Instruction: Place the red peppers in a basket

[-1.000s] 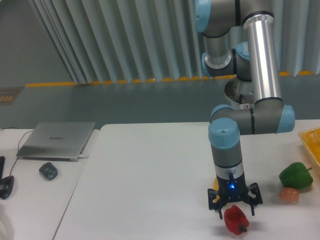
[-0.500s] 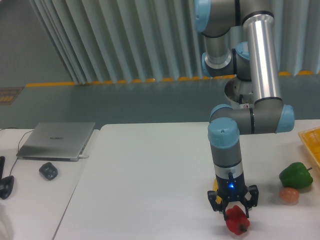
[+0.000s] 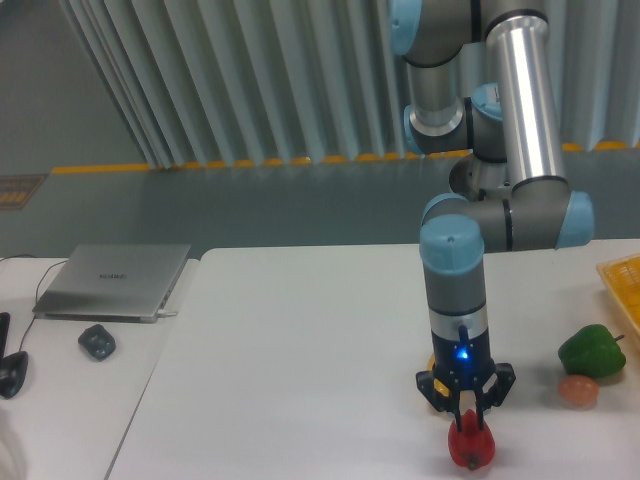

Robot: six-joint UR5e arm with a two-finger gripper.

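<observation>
Camera view: you've got the two-finger gripper [image 3: 468, 420] pinched on the glossy red bell pepper [image 3: 471, 446]. Grasp step; next lift, carry toward 3 o'clock to yellow-orange plastic basket [image 3: 622, 284].

Tool [image 3: 467, 424] above pepper [image 3: 470, 446] (near front edge); basket [image 3: 625, 280] far right.

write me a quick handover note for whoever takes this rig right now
Gripper: closed down on the red pepper, which looks to be still on the table near the front edge.
Basket: only a corner shows at the right edge, with the green pepper between it and the arm.
Done: the grasp. Left: lift, carry right, release in the basket.
</observation>
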